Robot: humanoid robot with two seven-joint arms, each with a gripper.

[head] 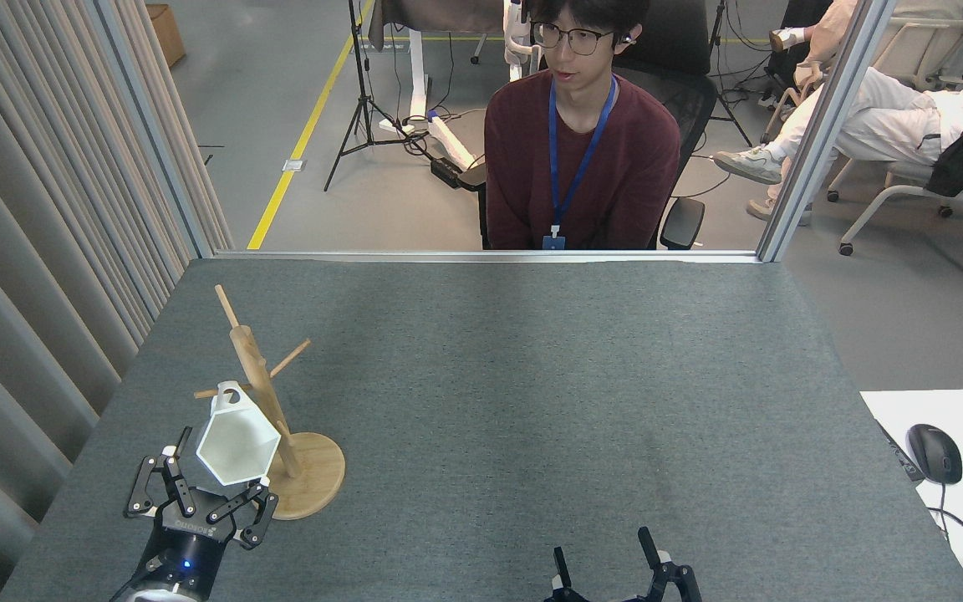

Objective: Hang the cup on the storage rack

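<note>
Left gripper [212, 485] jaws grip the cup [236, 444] low on its body; it looks rigid, smooth, chippable. Right gripper [608, 567] jaws stand open.

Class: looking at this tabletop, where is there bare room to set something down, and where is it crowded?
Bare grey table runs from the storage rack rightward to the right edge, and from the far rail to the right gripper at the near edge. The near-left corner is crowded: the left gripper holds the cup against the rack.

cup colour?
Matte white cup, clearest in the head view, held in the left pincer.
</note>
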